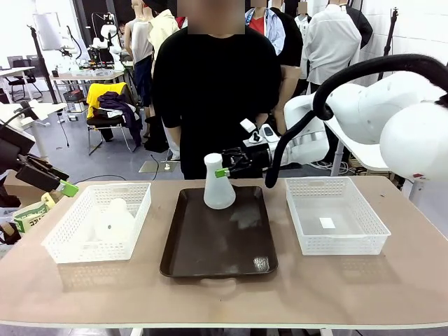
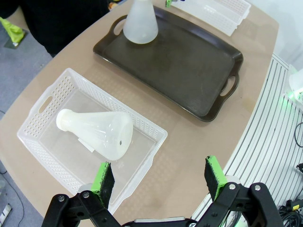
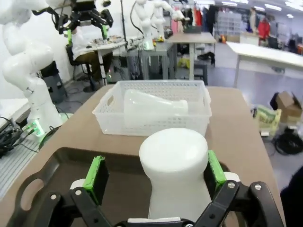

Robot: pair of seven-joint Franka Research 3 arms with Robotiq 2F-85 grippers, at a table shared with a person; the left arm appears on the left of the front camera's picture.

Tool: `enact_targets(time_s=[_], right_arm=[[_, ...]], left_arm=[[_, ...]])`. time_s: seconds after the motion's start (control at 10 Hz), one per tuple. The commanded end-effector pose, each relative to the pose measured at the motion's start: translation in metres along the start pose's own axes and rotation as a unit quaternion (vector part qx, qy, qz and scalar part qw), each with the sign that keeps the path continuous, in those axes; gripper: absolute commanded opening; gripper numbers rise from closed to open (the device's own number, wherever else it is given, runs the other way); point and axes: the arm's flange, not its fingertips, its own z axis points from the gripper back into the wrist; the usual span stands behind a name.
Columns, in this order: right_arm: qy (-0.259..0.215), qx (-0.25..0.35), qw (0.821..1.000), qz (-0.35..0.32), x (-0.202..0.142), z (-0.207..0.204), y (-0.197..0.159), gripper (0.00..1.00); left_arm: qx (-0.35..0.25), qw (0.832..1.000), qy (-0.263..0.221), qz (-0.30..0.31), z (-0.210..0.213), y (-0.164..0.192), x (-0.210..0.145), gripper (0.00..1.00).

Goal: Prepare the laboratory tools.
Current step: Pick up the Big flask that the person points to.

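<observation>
Frosted translucent white on upright flask (image 1: 218, 183), centre frame, and lying flask (image 2: 97, 134), lower left. Dark brown on tray (image 1: 210, 245). White perforated mesh on left basket (image 1: 77, 248) and right basket (image 1: 343, 243). Tan on table (image 1: 350, 287). Black with green pads (image 2: 103, 177) on left gripper (image 2: 159, 176), right gripper (image 3: 155, 170).

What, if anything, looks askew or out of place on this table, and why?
One flask lies tipped on its side in the left white mesh basket, whereas the other flask stands upright on the brown tray, its neck between the right gripper's open fingers. Nothing looks spilled or broken.
</observation>
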Motion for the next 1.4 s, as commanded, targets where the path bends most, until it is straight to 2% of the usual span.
enact_targets(time_s=[0.0,0.2,0.4,1.0,1.3], right_arm=[[0.031,-0.01,0.997,-0.066,0.002,0.016,0.025,1.0],[0.013,0.021,0.994,-0.103,-0.013,0.014,0.026,1.0],[0.013,0.025,0.992,-0.123,-0.022,0.011,0.026,1.0],[0.059,-0.048,0.988,-0.137,-0.014,0.028,0.044,1.0],[0.101,-0.127,0.976,-0.148,-0.001,0.048,0.074,1.0]], left_arm=[[-0.002,1.0,0.0,-0.003,0.0,0.001,-0.002,1.0],[-0.002,1.0,0.0,-0.003,0.0,0.001,-0.002,1.0],[-0.002,1.0,0.0,-0.003,0.0,0.001,-0.002,1.0],[-0.002,1.0,0.0,-0.003,0.0,0.001,-0.002,1.0],[-0.002,1.0,0.0,-0.003,0.0,0.001,-0.002,1.0]])
